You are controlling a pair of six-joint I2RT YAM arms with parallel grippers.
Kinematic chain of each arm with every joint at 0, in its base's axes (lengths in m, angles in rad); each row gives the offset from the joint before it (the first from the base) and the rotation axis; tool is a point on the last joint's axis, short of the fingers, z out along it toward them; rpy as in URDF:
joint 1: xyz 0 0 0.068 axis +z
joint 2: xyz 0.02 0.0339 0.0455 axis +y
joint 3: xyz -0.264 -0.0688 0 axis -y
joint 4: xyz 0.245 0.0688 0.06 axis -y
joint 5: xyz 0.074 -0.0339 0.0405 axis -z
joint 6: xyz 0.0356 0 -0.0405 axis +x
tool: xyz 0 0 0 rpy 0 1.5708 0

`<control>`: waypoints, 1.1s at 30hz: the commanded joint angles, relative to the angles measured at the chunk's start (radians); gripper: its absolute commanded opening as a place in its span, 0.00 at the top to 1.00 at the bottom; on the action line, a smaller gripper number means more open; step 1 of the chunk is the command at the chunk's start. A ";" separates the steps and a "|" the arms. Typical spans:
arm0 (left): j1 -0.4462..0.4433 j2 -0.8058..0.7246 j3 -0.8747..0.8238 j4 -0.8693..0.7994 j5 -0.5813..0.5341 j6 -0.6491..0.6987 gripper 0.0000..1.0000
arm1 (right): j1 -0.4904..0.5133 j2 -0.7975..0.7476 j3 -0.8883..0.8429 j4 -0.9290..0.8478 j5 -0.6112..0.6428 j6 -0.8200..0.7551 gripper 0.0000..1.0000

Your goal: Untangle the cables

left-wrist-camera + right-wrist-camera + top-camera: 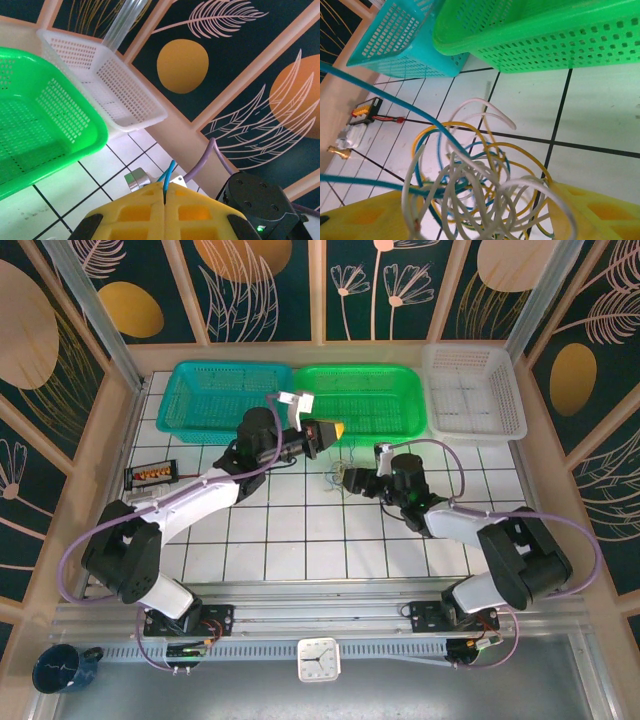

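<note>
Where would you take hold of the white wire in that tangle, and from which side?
On the bare arch of the white wire, which sticks out of the clump toward the green basket, mostly clear of the other strands. Probably come from the opposite side, where the right pincer stands open around the clump.

A blue wire (170,172) vanishes between my left gripper's (165,189) pressed-together fingers; the tangle (470,175) inside my right gripper (485,202) runs off-frame below.

Light: you get bright, even overhead light on the worktop (300,540); shadows stay soft.
Blur: your right wrist view softens the nearest cables (475,185).
</note>
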 commanded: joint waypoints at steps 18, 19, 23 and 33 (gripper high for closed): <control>0.015 -0.043 0.033 0.125 0.107 -0.173 1.00 | -0.006 0.157 -0.017 0.044 0.007 -0.006 0.49; 0.016 -0.042 0.028 0.125 0.104 -0.174 1.00 | -0.006 0.139 -0.020 0.035 0.008 -0.007 0.47; 0.023 -0.043 -0.009 0.151 0.071 -0.189 1.00 | -0.005 0.054 -0.022 -0.037 0.024 -0.024 0.40; 0.063 -0.068 -0.142 0.268 -0.045 -0.284 1.00 | -0.013 -0.145 0.012 -0.228 0.051 -0.078 0.33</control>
